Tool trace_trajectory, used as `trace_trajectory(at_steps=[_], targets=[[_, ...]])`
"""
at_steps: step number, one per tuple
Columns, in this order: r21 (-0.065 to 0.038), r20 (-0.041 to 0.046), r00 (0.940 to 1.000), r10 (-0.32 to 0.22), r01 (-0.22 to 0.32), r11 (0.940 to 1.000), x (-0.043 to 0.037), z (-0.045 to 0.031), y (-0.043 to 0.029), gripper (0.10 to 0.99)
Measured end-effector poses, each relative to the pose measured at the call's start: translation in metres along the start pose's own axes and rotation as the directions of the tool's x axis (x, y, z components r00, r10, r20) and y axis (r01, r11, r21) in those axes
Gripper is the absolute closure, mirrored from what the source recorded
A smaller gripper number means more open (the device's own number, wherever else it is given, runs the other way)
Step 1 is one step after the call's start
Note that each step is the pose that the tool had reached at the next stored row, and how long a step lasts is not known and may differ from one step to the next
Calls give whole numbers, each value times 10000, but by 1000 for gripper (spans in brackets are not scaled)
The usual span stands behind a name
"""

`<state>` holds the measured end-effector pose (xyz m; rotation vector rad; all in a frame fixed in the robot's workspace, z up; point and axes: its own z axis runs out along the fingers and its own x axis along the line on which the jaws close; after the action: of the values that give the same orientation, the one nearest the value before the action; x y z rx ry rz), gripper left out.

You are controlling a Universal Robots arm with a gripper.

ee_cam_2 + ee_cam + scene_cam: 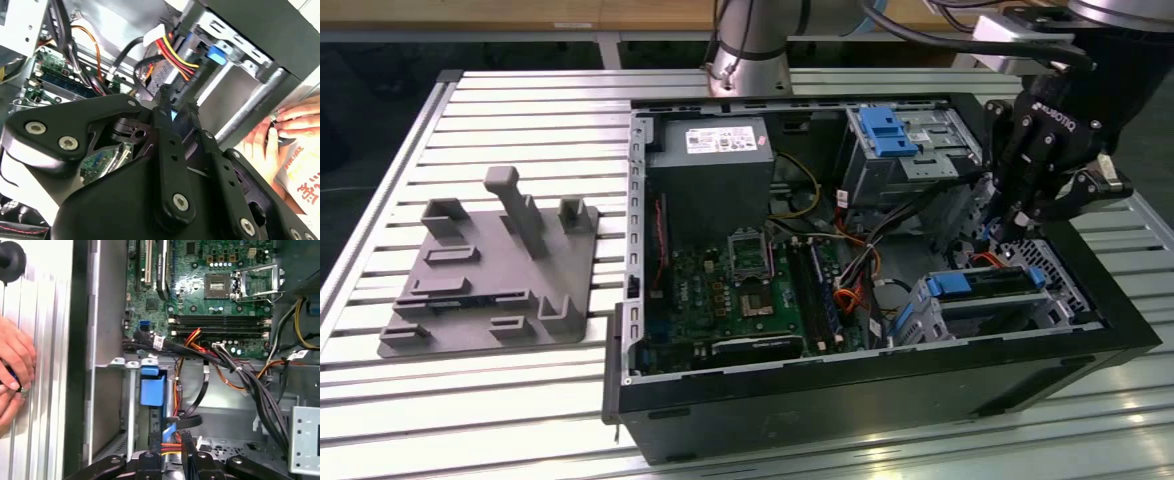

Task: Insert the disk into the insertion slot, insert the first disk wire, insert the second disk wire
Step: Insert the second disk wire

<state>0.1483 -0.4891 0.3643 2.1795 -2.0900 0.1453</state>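
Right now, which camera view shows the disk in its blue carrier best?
The exterior view: it shows the disk lying in the insertion slot, with the blue carrier visible along its length. Both wrist views show just the carrier's blue end, with cables beside it.

Arm overhead, wrist tilted — gripper [994, 232] pointing down
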Motion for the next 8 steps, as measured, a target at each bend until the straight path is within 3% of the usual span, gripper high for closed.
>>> trace_trajectory(at_steps=[2, 8], targets=[[1, -134, 9999, -36, 36, 10000, -25, 10, 17, 788], [-9, -644, 9978, -142, 142, 9999, -73, 31, 76, 788]])
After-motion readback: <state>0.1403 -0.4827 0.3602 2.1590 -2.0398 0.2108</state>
